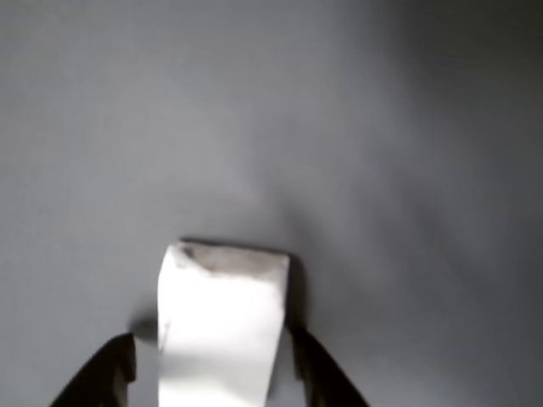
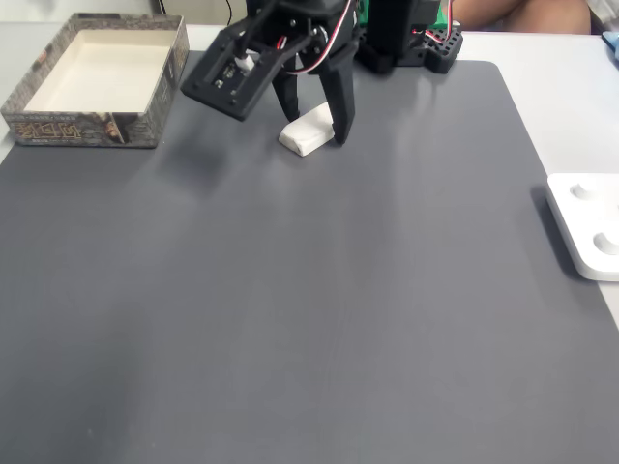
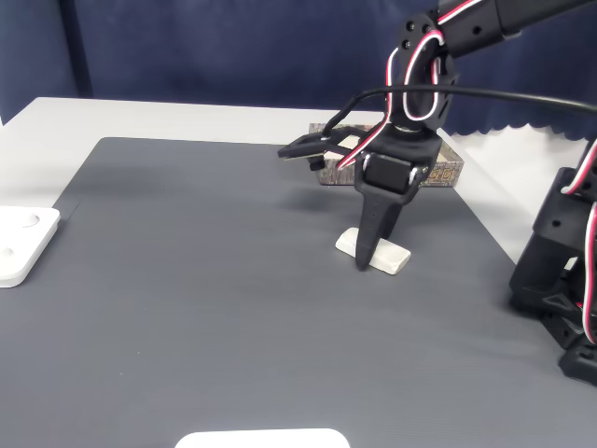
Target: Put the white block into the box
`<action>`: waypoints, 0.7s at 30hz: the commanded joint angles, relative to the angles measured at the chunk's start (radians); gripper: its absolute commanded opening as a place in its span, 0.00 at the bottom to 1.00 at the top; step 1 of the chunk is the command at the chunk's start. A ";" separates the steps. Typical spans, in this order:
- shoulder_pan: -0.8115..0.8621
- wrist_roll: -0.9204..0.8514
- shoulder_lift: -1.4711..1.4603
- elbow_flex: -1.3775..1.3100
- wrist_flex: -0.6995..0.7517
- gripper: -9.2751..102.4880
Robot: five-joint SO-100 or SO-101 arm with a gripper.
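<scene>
The desk (image 2: 319, 319) carries a dark grey mat across most of its surface. The box (image 2: 97, 79) stands at the mat's far left corner in a fixed view, open side up, nothing visible inside. A flat white device (image 2: 583, 224) lies at the right edge, well apart from the work.

The arm (image 3: 424, 65) reaches down near the far edge of the mat, and the hand (image 2: 309, 124) is lowered over the white block (image 2: 308, 130). The block lies flat on the mat, right of the box and well apart from it.

The hand is open: in the other view one dark fingertip (image 1: 102, 373) shows to the left of the block (image 1: 221, 331) with a visible gap, the second fingertip (image 1: 322, 369) just beside its right side. No grip is made yet.

Step in hand, as judged: closing on the block. To do it well, the hand should be centred so both tips meet the long sides together; the left gap looks wider, so an uneven close could push or twist the block. The tips appear at or near mat level, which suits a low grasp. Close fully and confirm hold before lifting, then lift high enough to clear the near wall of the box.
</scene>
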 commanded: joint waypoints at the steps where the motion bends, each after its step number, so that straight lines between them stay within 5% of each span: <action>1: -0.023 0.008 0.003 0.002 -0.021 0.32; 21: -0.058 0.025 0.003 0.015 -0.018 0.07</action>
